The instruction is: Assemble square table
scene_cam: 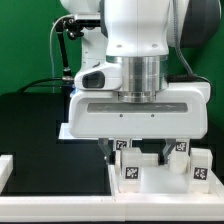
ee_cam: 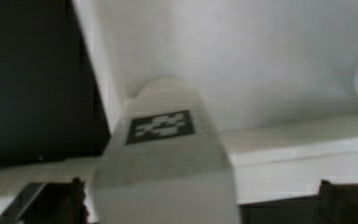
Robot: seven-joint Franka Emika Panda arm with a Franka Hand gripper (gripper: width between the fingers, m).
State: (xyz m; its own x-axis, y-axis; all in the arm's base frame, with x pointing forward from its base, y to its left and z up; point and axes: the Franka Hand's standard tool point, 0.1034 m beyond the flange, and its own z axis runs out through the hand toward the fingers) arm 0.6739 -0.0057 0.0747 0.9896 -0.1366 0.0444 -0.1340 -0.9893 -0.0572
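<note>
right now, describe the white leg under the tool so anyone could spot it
Follow the big white arm down to the tool. In the wrist view, the leg lies between its open fingers: a tapering white piece with one black-and-white tag facing the camera.

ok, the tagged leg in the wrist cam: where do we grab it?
Probably across the wider body of the leg near its tag, not the tapered tip, where the sides narrow. Close in along the wrist camera's line of sight: the open gripper straddles it, fingers on either side.
</note>
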